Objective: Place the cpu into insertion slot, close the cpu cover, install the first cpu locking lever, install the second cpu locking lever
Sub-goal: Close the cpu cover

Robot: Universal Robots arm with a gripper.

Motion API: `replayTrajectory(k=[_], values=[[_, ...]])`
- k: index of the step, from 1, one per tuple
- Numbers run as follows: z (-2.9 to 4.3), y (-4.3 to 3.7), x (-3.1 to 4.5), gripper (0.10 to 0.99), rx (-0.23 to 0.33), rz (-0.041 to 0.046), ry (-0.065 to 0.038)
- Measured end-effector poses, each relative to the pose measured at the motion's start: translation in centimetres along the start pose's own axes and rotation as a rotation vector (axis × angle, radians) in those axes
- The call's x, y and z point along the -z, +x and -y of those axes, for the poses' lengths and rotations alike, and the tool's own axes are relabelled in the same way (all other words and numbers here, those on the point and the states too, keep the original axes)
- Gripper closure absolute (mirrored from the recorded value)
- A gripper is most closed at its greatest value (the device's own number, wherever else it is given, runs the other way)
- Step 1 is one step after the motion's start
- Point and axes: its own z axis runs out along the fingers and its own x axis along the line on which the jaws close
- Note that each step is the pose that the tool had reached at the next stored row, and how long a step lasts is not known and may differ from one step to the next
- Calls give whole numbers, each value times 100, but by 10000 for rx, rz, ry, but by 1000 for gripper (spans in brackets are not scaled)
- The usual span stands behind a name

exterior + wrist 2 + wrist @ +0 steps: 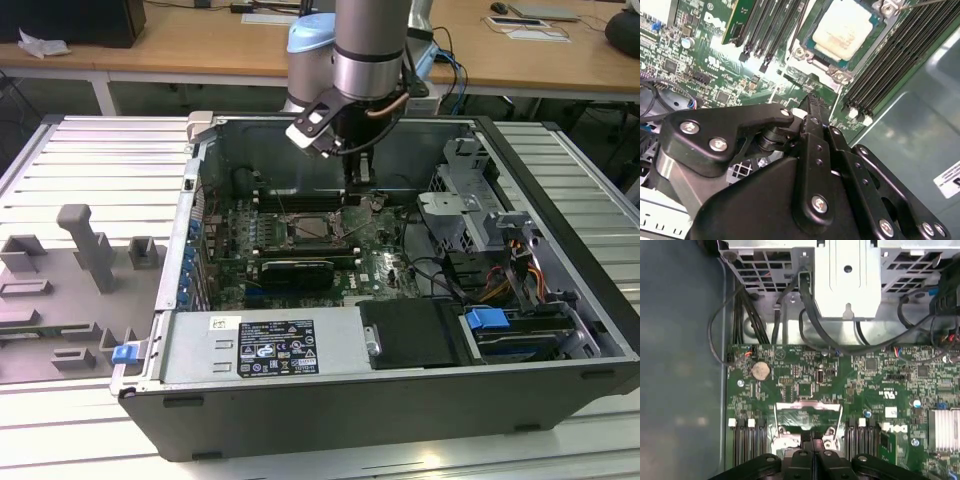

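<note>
The cpu [846, 25], a pale silver-beige square, lies seated in the insertion slot [812, 39] on the green motherboard. In the exterior view the insertion slot [316, 230] sits mid-board inside the open computer case. The cpu cover [809, 406], a thin silver frame with a cut-out centre, stands raised off the slot on its hinge side, with green board showing through it. My gripper [812, 444] hangs just above that raised cover, its two black fingers pressed together and holding nothing. In the exterior view the gripper [360, 180] is at the slot's right edge.
Black memory slots [900, 55] flank the socket on both sides. A silver drive cage [845, 280] with looping black cables [805, 335] rises beyond the board. A thin metal rod [920, 3] sticks out by the socket corner. The case walls [560, 250] hem in the arm.
</note>
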Motion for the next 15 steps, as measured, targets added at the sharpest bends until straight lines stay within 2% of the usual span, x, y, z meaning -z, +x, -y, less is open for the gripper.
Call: replayTrajectory(k=[11, 15], values=[[-200, 0, -25, 980, 20, -2, 70], [-306, 1, -36, 980, 41, -3, 98]])
